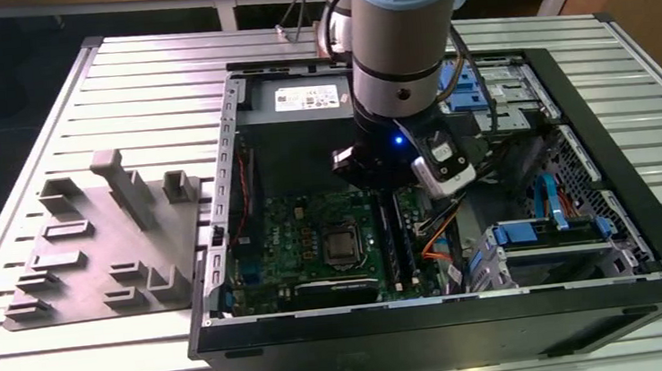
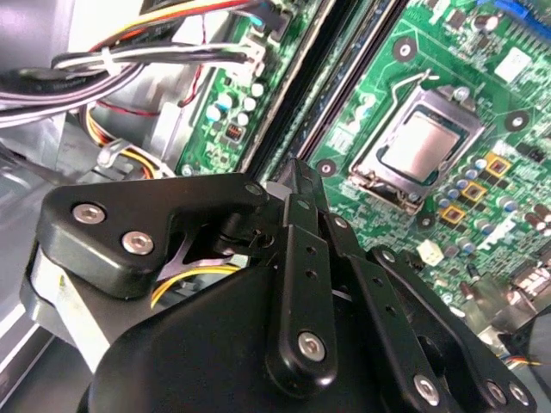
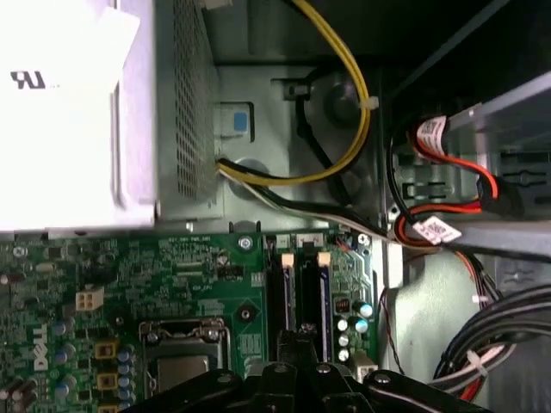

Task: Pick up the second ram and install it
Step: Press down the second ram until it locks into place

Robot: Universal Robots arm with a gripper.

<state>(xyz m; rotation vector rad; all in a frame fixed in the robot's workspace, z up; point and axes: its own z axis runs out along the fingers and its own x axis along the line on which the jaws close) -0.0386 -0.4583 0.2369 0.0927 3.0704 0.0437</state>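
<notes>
My gripper is down inside the open computer case, at the far end of the long black memory slots. In both wrist views its fingers are pressed together, right over the slots. A narrow dark blue-green stick, the second ram, stands on edge in the slot beside the fingertips. Tan clips sit at the slots' far ends. I cannot tell whether the fingers touch the stick.
The green motherboard with its square processor socket lies beside the slots. The grey power supply and loose cables crowd the far end. A blue-tabbed drive cage stands on the exterior view's right. A grey parts fixture sits outside the case.
</notes>
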